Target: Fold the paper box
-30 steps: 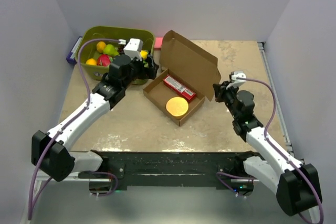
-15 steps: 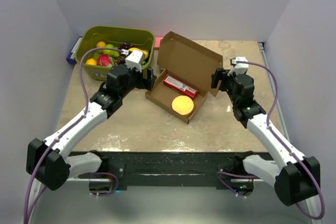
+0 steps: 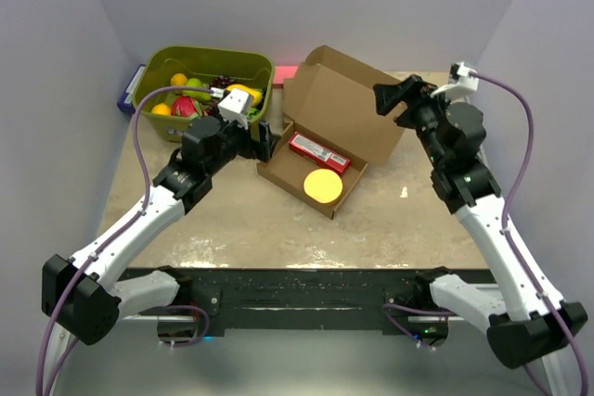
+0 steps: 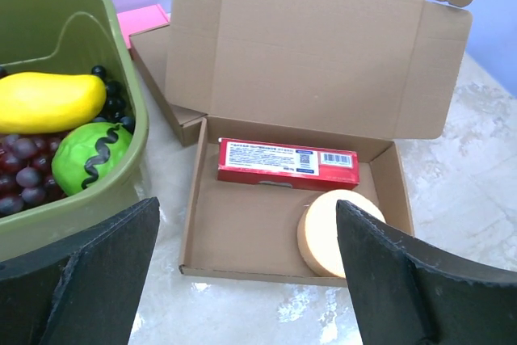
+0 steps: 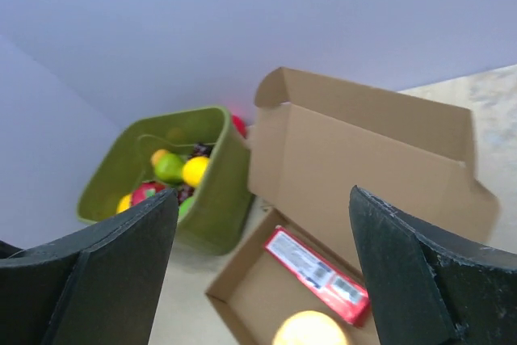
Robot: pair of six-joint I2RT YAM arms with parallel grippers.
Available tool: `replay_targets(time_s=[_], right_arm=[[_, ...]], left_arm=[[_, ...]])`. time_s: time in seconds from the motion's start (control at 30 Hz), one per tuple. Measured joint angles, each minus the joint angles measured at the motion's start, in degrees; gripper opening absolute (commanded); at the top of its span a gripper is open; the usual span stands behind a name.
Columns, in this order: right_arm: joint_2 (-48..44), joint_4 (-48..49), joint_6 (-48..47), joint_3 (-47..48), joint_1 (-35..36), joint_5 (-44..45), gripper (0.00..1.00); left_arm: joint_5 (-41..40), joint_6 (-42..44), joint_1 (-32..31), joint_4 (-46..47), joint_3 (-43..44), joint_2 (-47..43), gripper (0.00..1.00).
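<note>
— Pale lilac walls on three sides, a beige marbled table (image 3: 399,224) below. Where on it is the paper box (image 3: 339,116)?

— Mid-table, turned a little askew, just to the right of the green bin (image 3: 204,52).

— How does it look?

— It is plain brown cardboard, partly formed. There is a wide, shallow tray with all four walls up, and the lid stands open from the far wall. The lid has a small ear with a rounded corner at each end, creased forward. A long tuck flap runs along its top edge and bends toward me. Inside the tray a red packet (image 3: 318,152) lies along the back wall. A flat yellow disc (image 3: 323,183) sits toward the front right corner.

— And your grippers?

— My left gripper (image 3: 264,140) is held well above the table, between the bin and the tray's left wall, fingers spread wide with nothing in them. My right gripper (image 3: 386,96) is up high by the lid's right ear, also spread wide. I cannot tell whether a finger touches the cardboard.

— Anything behind the box?

— A smaller brown cardboard box (image 4: 157,62) lies just behind the lid's left end, and something pink (image 3: 285,71) lies past it.
</note>
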Motion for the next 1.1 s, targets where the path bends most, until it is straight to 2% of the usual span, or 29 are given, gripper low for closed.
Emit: replay_targets(time_s=[0.13, 0.27, 0.4, 0.67, 0.97, 1.1], right_arm=[[6.78, 0.85, 3.5, 2.16, 0.52, -0.57, 0.93], [14.16, -3.67, 2.6, 4.2, 0.57, 5.66, 0.94], [17.66, -6.67, -0.63, 4.33, 0.57, 12.48, 0.94], [18.71, -5.46, -8.57, 5.14, 0.55, 20.94, 0.89], [32.59, -5.9, -17.0, 13.38, 0.33, 25.55, 0.86], [35.87, -6.25, -19.26, 14.73, 0.22, 28.28, 0.83]], left_arm=[[0.85, -0.26, 0.0, 0.28, -0.24, 0.0, 0.94], [1.09, -0.26, 0.0, 0.42, -0.48, 0.52, 0.94], [2.36, -0.33, 0.0, 0.39, -0.61, 1.44, 0.94], [4.48, -0.33, 0.0, 0.59, -0.68, 2.34, 0.94], [5.35, -0.24, 0.0, 0.63, -0.7, 3.04, 0.94], [5.7, -0.24, 0.0, 0.66, -0.7, 3.04, 0.94]])
